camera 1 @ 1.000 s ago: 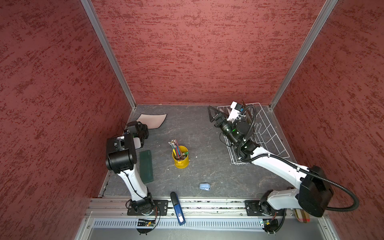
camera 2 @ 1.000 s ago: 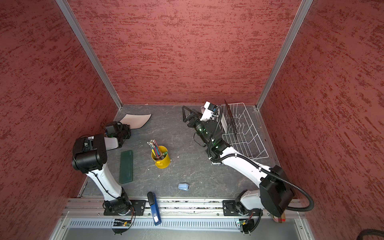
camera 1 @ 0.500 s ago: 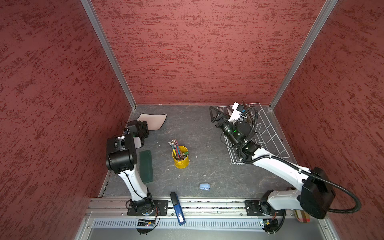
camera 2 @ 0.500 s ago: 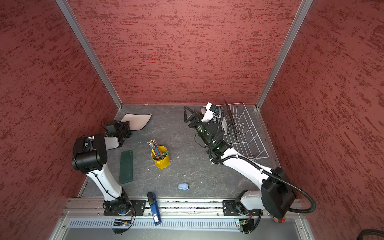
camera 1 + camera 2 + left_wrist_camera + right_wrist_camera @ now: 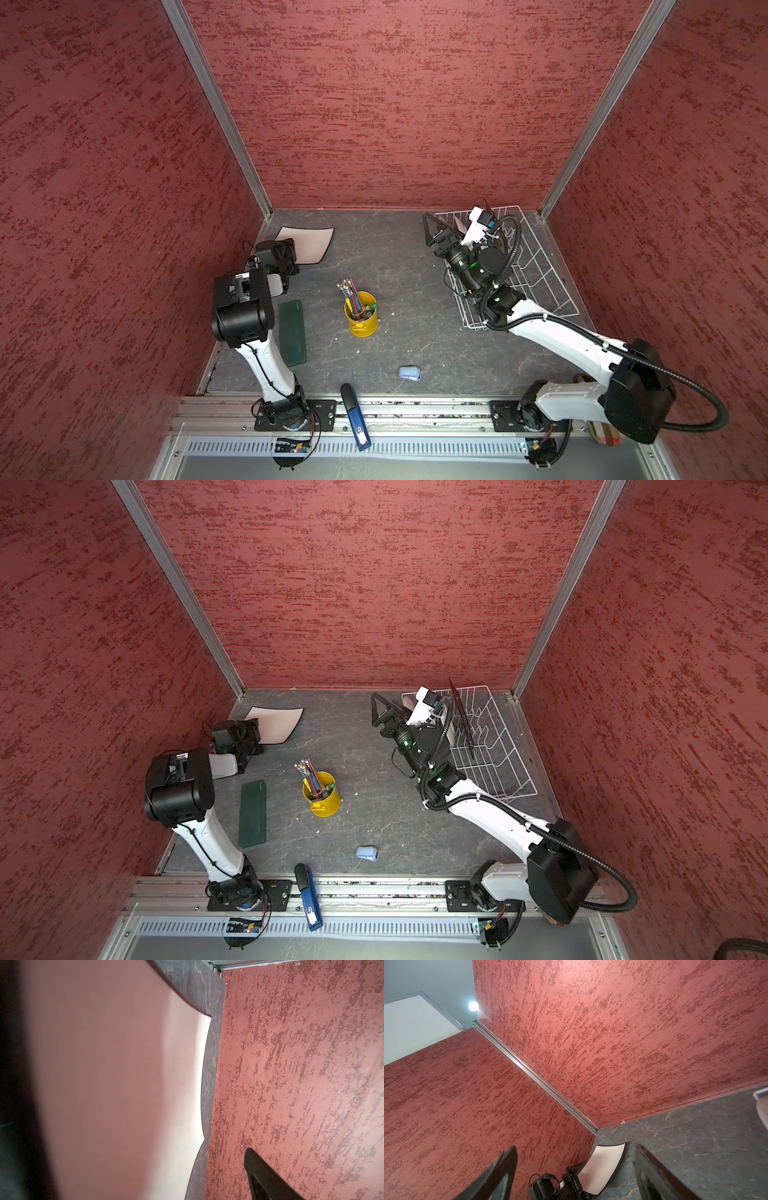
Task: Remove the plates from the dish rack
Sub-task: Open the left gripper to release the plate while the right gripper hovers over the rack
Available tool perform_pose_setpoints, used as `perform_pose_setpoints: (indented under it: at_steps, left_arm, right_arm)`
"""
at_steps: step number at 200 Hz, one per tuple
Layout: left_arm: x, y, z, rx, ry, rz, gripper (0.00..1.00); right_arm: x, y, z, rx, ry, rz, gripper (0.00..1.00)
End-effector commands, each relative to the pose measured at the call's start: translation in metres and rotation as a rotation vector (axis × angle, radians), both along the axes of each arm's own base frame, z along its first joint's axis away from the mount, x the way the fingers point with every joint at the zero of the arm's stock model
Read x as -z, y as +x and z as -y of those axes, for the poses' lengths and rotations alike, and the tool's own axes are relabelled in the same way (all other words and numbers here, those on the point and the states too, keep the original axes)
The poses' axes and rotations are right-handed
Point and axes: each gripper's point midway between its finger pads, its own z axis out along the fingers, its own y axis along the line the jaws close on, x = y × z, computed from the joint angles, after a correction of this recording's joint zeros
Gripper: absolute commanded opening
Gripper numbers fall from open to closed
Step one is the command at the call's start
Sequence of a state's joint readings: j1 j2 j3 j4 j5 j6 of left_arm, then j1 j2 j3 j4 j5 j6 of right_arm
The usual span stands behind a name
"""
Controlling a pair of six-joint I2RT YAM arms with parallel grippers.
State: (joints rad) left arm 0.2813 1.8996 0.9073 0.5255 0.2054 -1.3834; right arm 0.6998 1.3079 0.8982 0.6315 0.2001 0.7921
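In both top views a square plate lies tilted, pale side up, at the table's far left, with one corner toward the left gripper. The dish rack — long axis near to far — sits far right, with a second plate upright on edge inside. Left wrist: one finger stands clear of the square plate's rim (jaws apart, gripping nothing). Right wrist: the right gripper gapes wide, empty.
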Motion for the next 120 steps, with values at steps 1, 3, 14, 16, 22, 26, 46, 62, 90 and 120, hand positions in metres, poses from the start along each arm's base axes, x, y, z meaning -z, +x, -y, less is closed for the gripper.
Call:
perform_pose_setpoints:
  at_steps: [1,3,14,16,22,26,46,62,90,120]
  left_arm:
    - [-0.039,0.007,0.001,0.003,0.028,0.094,0.86]
    - [-0.039,0.007,0.001,0.002,0.028,0.092,0.86]
    - [-0.037,0.005,0.001,0.003,0.029,0.085,0.87]
    - [-0.036,0.005,0.001,0.003,0.029,0.084,0.87]
    - [-0.035,0.004,0.001,0.001,0.027,0.08,0.88]
    - [-0.033,0.003,0.001,0.0,0.027,0.079,0.88]
    - [-0.028,0.0,0.001,-0.006,0.024,0.062,0.9]
    - [-0.025,-0.003,0.002,-0.005,0.021,0.055,0.91]
    - [-0.02,-0.008,0.002,-0.014,0.022,0.033,0.93]
    - [-0.013,-0.011,0.003,-0.009,0.023,0.009,0.96]
  right_arm:
    - [-0.011,-0.005,0.008,0.026,0.022,0.027,0.88]
    - [-0.01,-0.005,0.007,0.026,0.02,0.027,0.88]
    - [-0.01,-0.005,0.008,0.026,0.021,0.027,0.88]
    - [-0.01,-0.005,0.008,0.025,0.02,0.025,0.88]
    - [-0.01,-0.005,0.008,0.025,0.022,0.027,0.88]
    - [-0.01,-0.005,0.008,0.025,0.022,0.027,0.88]
    - [-0.01,-0.005,0.008,0.025,0.023,0.026,0.88]
    - [-0.009,-0.005,0.009,0.028,0.024,0.024,0.88]
    - [-0.009,-0.006,0.011,0.033,0.025,0.025,0.88]
    - [-0.009,-0.007,0.011,0.033,0.028,0.025,0.88]
